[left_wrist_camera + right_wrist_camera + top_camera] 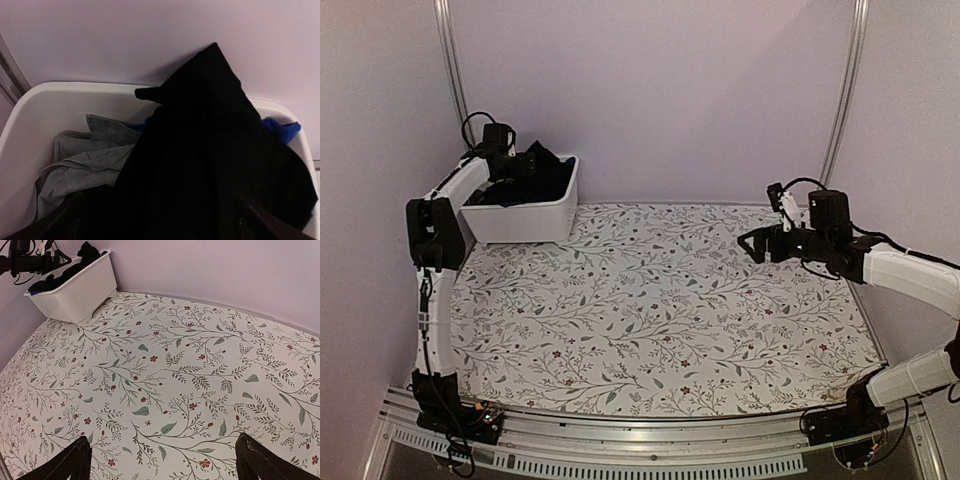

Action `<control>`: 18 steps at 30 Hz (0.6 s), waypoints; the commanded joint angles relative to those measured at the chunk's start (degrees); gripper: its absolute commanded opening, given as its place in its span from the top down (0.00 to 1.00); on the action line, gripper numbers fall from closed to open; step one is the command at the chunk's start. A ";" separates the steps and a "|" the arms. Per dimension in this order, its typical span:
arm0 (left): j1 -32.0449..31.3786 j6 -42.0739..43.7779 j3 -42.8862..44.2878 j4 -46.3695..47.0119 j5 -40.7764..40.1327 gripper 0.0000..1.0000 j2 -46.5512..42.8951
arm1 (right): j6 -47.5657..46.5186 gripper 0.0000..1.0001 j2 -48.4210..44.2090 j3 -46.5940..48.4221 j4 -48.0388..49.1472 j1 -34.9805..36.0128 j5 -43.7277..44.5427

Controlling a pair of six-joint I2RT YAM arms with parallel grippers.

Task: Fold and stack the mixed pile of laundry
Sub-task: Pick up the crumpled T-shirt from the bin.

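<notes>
1. Your laundry pile (548,172) fills the white bin (525,222) at the table's (660,300) 10 o'clock, black T-shirt (210,165) uppermost.
2. Your left gripper (525,160) hovers over it, jaws wide, empty.
3. Your right gripper (752,243) hangs at 3 o'clock, jaws wide, empty.

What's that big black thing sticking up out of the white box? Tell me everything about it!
It is a black garment, soft crumpled cloth, lying in the white plastic bin at the far left corner of the table. One part pokes up in a peak above the rim. It lies over a grey shirt and a bright blue cloth, hiding most of both. The left hand hangs open right over it; touching or not, I cannot tell.
</notes>
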 commanded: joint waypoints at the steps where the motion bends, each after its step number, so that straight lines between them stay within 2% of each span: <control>1: -0.03 3.09 3.51 1.20 3.23 0.00 6.25 | 0.07 0.01 2.40 1.27 0.66 -0.71 -1.51; 4: -0.08 3.67 3.41 2.29 4.54 0.00 8.80 | 0.36 0.01 3.27 1.23 0.86 -0.75 -1.69; 6: -0.05 4.24 3.70 2.55 4.97 0.07 9.93 | 0.46 0.01 3.91 1.54 0.90 -0.87 -1.82; 9: -0.04 5.50 4.23 2.75 5.04 0.54 10.05 | 0.60 0.01 4.49 2.10 0.80 -0.96 -1.86; 10: -0.05 5.54 4.05 3.05 5.65 0.75 9.38 | 0.68 0.01 4.43 2.08 0.75 -0.95 -1.87; 11: -0.04 5.42 3.74 3.52 6.65 0.91 8.29 | 0.79 0.01 4.22 2.06 0.72 -0.97 -2.11; 12: -0.12 5.33 3.34 4.04 7.19 1.00 7.05 | 0.82 0.01 4.08 1.99 0.73 -0.95 -2.28; 18: -0.99 6.14 2.46 5.75 7.95 1.00 -2.76 | 1.16 0.01 2.89 1.80 0.27 -0.95 -3.55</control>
